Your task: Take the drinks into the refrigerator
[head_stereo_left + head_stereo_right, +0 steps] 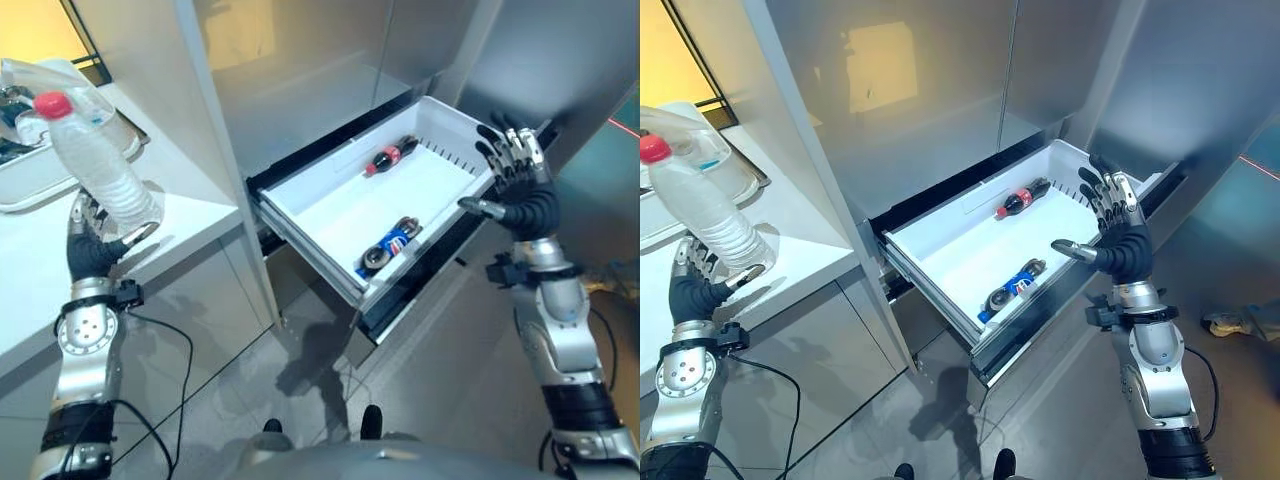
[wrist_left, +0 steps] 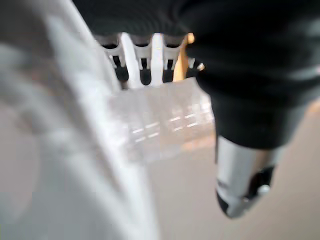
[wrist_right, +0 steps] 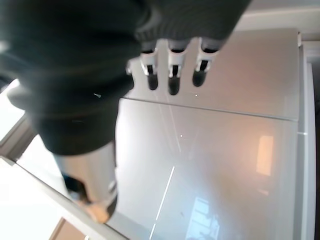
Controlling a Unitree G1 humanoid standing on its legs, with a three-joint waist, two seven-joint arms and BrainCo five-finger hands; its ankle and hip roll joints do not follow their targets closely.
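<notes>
**Steel fridge, drawer open, water bottle standing on the worktop**

Steel-grey fridge [image 1: 970,90] panels stand above a white drawer [image 1: 330,215] that is pulled well out at an angle. Beside it on the robot's left runs a white worktop [image 1: 190,225], with a tray [image 1: 30,185] lying further back on it.

Inside the drawer two dark cola bottles lie on their sides, well apart: one with a red label [image 1: 391,155] near the back, one with a blue label [image 1: 390,245] close to the front wall.

A clear water bottle [image 1: 100,165] with a red cap stands upright on the worktop, the open left hand at its base; the left wrist view shows fingers [image 2: 142,57] spread open beside the ribbed plastic. The right hand [image 1: 515,185] hovers at the drawer's far corner, fingers straight and spread, gripping nothing; whether it touches the rim I cannot tell.

Risks, as I judge them: the hand is set to grasp low on a tall, thin-walled bottle, so it could tip or slip during the swing over to the drawer. Carried too low, the bottle may strike the drawer's front wall. Set down carelessly, it could roll against the blue-labelled bottle.
</notes>
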